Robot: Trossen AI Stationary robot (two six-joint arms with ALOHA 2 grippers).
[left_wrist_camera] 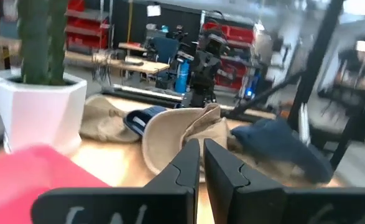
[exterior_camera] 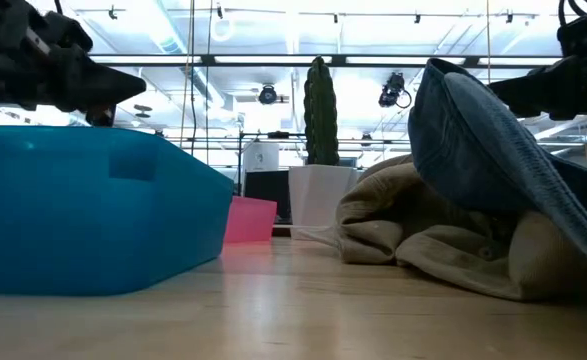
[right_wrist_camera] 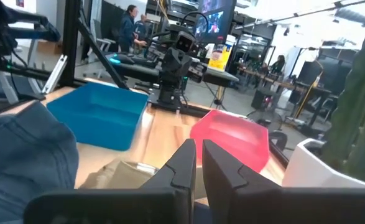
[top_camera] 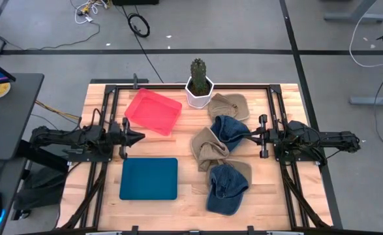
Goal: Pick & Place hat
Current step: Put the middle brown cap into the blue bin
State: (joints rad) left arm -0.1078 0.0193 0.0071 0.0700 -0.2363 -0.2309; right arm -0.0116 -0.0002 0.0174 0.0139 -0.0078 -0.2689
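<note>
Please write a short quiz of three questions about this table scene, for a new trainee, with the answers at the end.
1. True or false: the left gripper holds a hat.
2. How many fabric caps lie on the wooden table?
3. Which container is nearer to the white pot with the green cactus: A) the shallow red plastic tray, or B) the shallow blue plastic tray?

Key:
1. False; it is shut and empty, like the right gripper.
2. Five: three tan caps and two blue denim caps.
3. A.
</note>
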